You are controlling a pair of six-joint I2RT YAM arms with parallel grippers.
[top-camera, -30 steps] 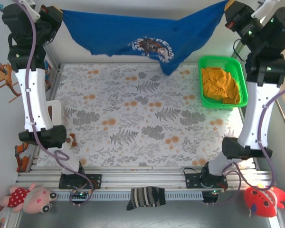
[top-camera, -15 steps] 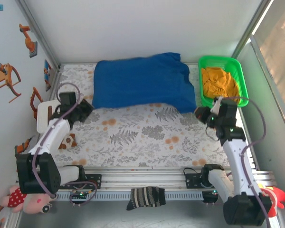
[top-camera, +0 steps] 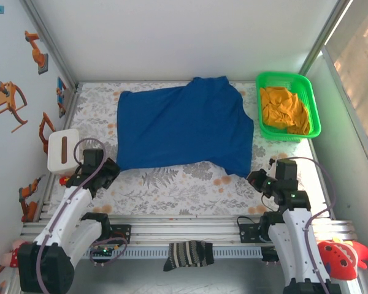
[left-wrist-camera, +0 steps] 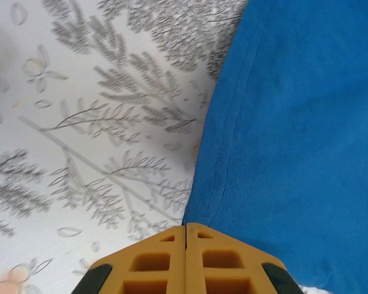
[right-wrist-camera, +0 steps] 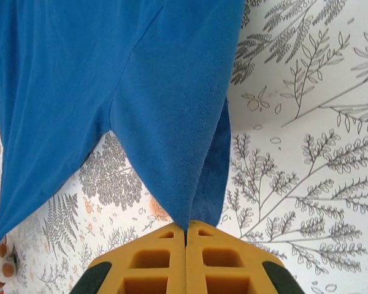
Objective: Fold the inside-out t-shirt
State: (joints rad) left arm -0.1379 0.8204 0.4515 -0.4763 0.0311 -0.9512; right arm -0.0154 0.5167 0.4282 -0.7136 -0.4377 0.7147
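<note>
Left gripper (top-camera: 112,171) and right gripper (top-camera: 255,180) each pinch a near corner of the inside-out t-shirt (top-camera: 181,128).
Their fingers are pressed together on the hem, at lower left and lower right of the overhead frame. It lies spread over the floral table (top-camera: 172,184), upper middle. This looks like the flattening step; next likely calls for letting go of both corners in place.
</note>
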